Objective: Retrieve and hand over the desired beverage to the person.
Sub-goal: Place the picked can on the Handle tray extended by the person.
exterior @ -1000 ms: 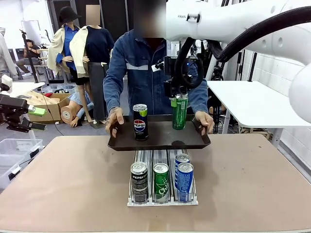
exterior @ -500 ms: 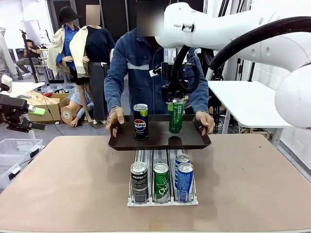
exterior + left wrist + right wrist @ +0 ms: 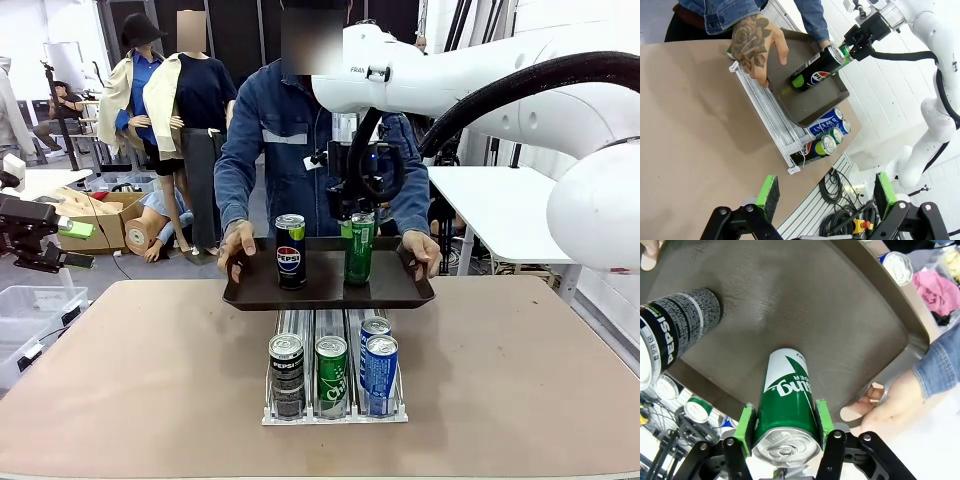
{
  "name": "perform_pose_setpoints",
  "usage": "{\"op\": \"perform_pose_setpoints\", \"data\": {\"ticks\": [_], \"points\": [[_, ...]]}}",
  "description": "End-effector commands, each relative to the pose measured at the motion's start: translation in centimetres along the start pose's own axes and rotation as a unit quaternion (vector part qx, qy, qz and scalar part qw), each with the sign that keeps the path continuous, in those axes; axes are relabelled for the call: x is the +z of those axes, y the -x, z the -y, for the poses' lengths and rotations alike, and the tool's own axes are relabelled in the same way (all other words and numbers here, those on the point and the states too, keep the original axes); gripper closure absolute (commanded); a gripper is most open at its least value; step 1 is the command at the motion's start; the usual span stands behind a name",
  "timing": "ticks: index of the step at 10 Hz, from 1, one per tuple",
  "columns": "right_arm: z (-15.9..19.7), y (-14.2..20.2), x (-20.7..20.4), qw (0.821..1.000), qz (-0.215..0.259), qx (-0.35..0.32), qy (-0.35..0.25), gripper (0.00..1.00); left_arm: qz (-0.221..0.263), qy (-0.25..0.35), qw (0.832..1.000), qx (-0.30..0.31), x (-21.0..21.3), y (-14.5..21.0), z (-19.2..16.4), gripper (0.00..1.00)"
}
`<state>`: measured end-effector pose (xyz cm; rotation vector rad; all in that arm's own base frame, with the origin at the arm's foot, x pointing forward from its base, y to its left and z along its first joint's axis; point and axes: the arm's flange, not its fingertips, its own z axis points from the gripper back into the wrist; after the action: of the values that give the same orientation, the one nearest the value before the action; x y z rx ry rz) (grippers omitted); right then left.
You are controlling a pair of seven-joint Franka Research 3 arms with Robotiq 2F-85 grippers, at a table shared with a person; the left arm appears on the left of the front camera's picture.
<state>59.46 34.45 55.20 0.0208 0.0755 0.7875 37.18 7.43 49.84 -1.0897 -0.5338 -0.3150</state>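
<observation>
the right gripper is clamped on the green can, which stands on the tray right of the pepsi can; its base is hard to make out. the person holds the tray over the rack. the left gripper hangs wide open and empty, both its fingertips in full view.
</observation>
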Motion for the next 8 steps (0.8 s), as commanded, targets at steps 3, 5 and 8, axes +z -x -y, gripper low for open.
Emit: {"op": "perform_pose_setpoints", "data": {"ticks": [3, 5, 8], "points": [[0.11, -1.22, 1.26, 1.000, -0.011, 0.008, 0.006, 1.00, -0.003, -0.001, 1.000, -0.003, 0.29, 0.17, 0.07, 0.00], [0.13, -1.19, 1.46, 1.000, -0.014, 0.009, 0.006, 0.69, -0.003, -0.001, 1.000, -0.003, 0.29, 0.17, 0.07, 0.00], [0.26, -0.96, 1.88, 1.000, -0.011, 0.006, 0.007, 0.09, -0.003, -0.001, 1.000, -0.003, 0.29, 0.17, 0.07, 0.00]]}}
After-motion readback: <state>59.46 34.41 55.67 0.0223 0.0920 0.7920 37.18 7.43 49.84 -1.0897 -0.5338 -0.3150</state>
